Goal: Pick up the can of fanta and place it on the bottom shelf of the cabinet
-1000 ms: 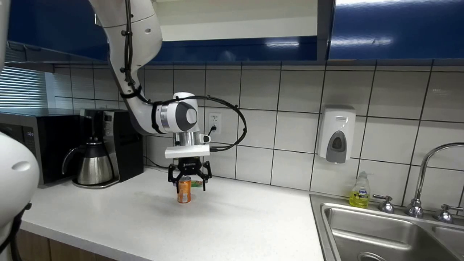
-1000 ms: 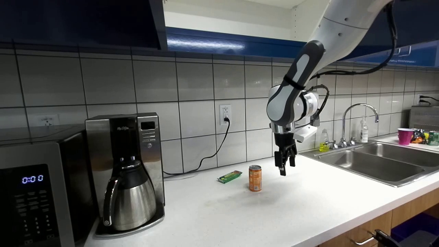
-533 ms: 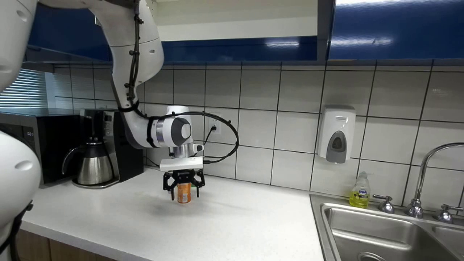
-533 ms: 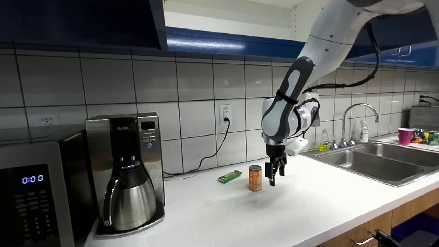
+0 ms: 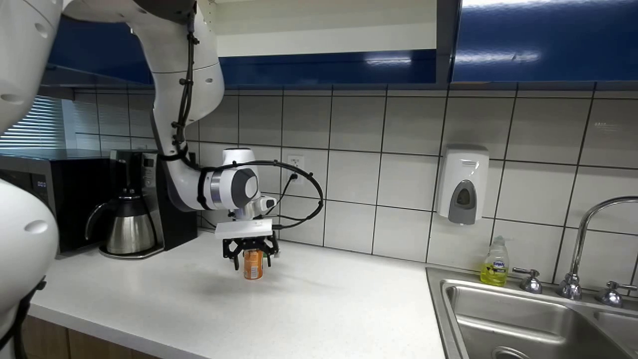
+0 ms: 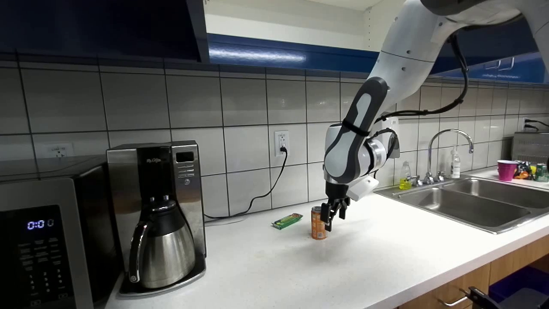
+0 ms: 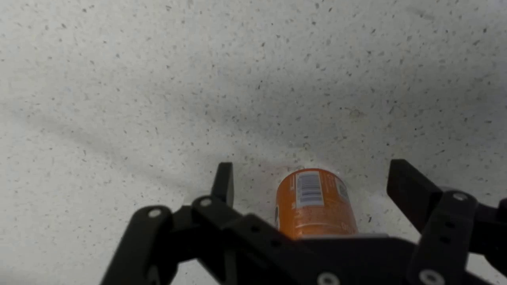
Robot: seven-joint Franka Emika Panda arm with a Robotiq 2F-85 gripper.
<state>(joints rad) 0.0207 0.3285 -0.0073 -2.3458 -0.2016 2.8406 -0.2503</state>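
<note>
The orange can of fanta (image 5: 253,265) stands upright on the white counter; it also shows in an exterior view (image 6: 318,225) and the wrist view (image 7: 313,202). My gripper (image 5: 252,265) is open and low over the counter, tilted, with a finger to each side of the can in that view. In an exterior view the gripper (image 6: 335,221) overlaps the can's edge. In the wrist view the can is between the spread fingers (image 7: 311,171), with gaps on both sides; its top is hidden by the gripper body. The open cabinet (image 5: 329,67) is above; its bottom shelf surface is hidden from below.
A coffee maker with a steel pot (image 6: 167,244) and a microwave (image 6: 43,231) stand at one end. A flat green packet (image 6: 287,221) lies behind the can. A sink (image 5: 503,309), dish soap (image 5: 495,264) and wall dispenser (image 5: 463,184) are at the other end.
My gripper has come down and moved toward the can, so its open fingers now overlap the can in both exterior views. The can has not moved.
</note>
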